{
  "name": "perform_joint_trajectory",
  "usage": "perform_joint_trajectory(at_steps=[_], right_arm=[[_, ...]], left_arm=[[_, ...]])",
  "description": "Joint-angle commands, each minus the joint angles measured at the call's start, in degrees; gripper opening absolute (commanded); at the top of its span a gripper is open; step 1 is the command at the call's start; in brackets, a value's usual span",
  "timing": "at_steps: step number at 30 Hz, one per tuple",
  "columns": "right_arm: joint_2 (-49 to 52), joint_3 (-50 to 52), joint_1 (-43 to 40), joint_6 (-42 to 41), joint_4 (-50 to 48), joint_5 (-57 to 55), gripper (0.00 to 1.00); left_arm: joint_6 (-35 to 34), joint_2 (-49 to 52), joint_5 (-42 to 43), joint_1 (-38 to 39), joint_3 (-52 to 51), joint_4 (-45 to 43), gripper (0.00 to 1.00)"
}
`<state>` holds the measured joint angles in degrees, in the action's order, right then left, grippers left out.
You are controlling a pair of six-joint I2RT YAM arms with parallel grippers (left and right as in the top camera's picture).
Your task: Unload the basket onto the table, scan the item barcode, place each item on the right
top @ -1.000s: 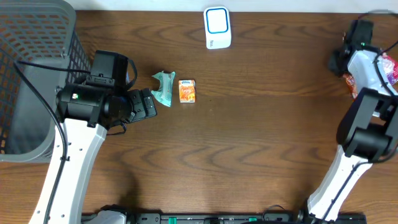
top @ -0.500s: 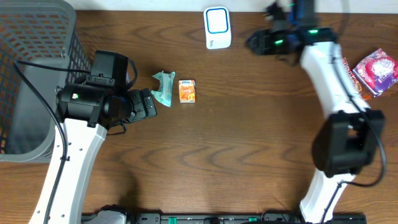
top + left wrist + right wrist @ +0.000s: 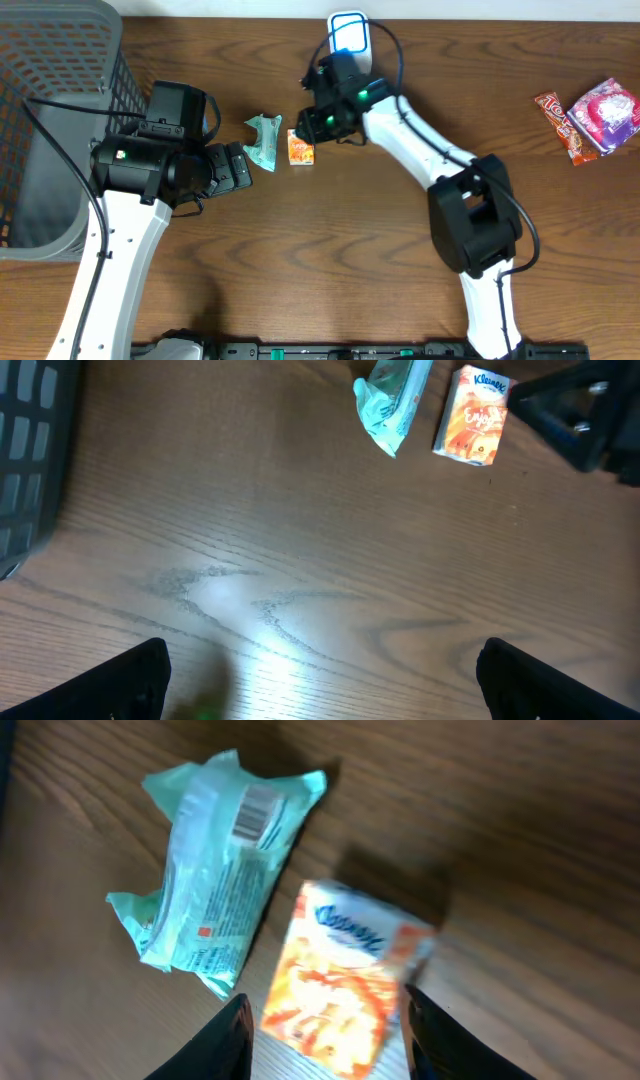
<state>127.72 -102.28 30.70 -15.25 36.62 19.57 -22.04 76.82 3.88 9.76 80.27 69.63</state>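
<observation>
An orange tissue pack (image 3: 300, 147) (image 3: 471, 428) (image 3: 335, 985) lies flat on the wood table, next to a pale green wrapped pack (image 3: 264, 142) (image 3: 395, 400) (image 3: 215, 870) whose barcode label faces up. My right gripper (image 3: 314, 124) (image 3: 325, 1010) hovers just over the orange pack, open, one finger on each side of it with small gaps. It also shows in the left wrist view, dark at the top right (image 3: 580, 415). My left gripper (image 3: 238, 166) (image 3: 320, 680) is held wide open high above bare wood, left of the green pack. A white scanner (image 3: 350, 45) with a blue window stands at the back edge.
A grey mesh basket (image 3: 50, 120) (image 3: 28, 450) fills the far left. At the far right lie a pink-red snack bag (image 3: 603, 112) and a red wrapped bar (image 3: 555, 118).
My right arm has swung from the far right, past the scanner, down to the orange pack. The left arm and both packs have stayed put.
</observation>
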Motion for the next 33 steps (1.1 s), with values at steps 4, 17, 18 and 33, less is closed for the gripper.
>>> perform_joint_trajectory(at_steps=[4,17,18,33], right_arm=[[1.68,0.09,3.67,-10.69,-0.2,-9.05,0.46],[9.25,0.09,3.1,-10.84,3.96,-14.99,0.46],[9.53,0.09,2.78,-10.84,4.79,-15.06,0.46],[9.7,0.07,-5.55,0.76,2.64,28.39,0.4]], left_arm=[[0.55,0.22,-0.96,-0.22,0.04,0.17,0.98],[0.55,0.22,-0.94,-0.22,0.04,0.17,0.98],[0.55,0.22,-0.94,-0.22,0.04,0.17,0.98],[0.52,0.22,-0.94,-0.22,0.04,0.17,0.98]])
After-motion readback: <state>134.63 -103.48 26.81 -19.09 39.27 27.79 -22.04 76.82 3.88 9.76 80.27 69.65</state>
